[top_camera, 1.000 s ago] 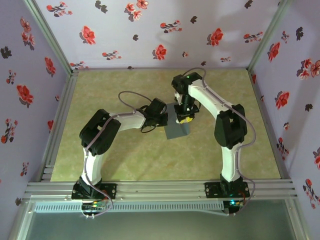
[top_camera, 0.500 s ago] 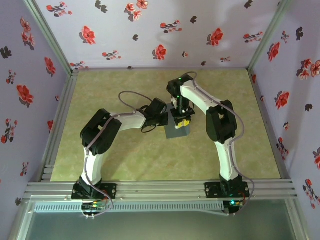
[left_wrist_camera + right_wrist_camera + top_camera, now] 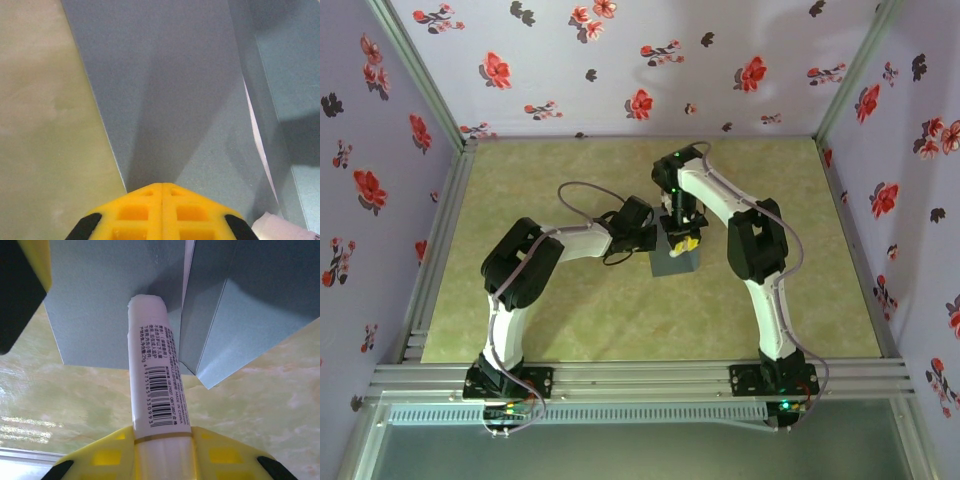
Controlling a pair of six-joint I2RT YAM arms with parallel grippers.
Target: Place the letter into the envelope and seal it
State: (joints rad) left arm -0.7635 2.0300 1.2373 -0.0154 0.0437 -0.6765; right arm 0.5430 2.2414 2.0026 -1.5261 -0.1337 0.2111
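Note:
The slate-grey envelope [image 3: 672, 263] lies flat in the middle of the mat, its flap [image 3: 250, 305] folded open. Of the letter I see just a thin white edge [image 3: 187, 270] at the envelope's mouth; the rest is hidden inside. My left gripper [image 3: 653, 238] is shut with nothing between its fingers, and its yellow tip [image 3: 162, 186] sits at the envelope's [image 3: 175, 90] left edge. My right gripper [image 3: 162, 432] is shut on a white glue stick [image 3: 155, 385]. The stick's tip touches the envelope's grey paper [image 3: 90, 300] beside the flap.
The green mat [image 3: 570, 320] is bounded by a metal frame rail [image 3: 640, 375] at the near edge and by floral walls [image 3: 620, 70] on the other sides. Both arms meet over the envelope at the centre.
The right arm has swung its elbow leftward, lowering the glue stick a little toward the envelope. The left arm and the envelope have stayed put.

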